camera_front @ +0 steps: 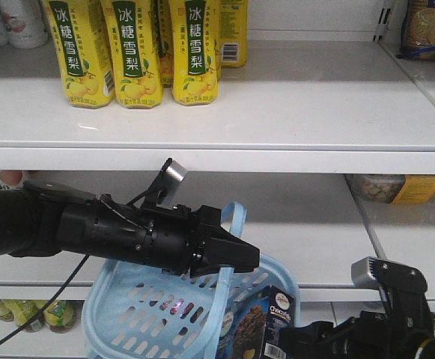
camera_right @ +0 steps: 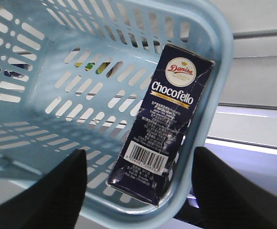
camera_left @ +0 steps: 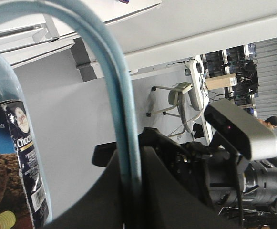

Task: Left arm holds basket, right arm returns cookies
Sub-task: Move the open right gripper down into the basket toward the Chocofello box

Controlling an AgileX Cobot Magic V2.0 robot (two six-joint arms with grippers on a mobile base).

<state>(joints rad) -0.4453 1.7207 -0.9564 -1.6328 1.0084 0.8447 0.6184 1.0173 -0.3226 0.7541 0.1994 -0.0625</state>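
Below the shelf of yellow drink bottles in the front view, the left arm reaches in from the left edge of the frame. Its jaws are clamped on one looped handle of the basket, which hangs beneath them at the bottom centre. From the left wrist view the same blue handle runs down the middle of the frame into the black jaws and is pinched there.

The cookies stand tilted inside the basket, at its right end. In the right wrist view they lean into the basket's corner, on the right side of the frame, with the logo end uppermost and the barcode end down on the slotted floor.

The right arm sits at the lower right of the front view, just beside the basket. Its jaws are apart: the two black fingers show at the lower left and lower right of the wrist frame, on either side of the cookies, neither touching them.
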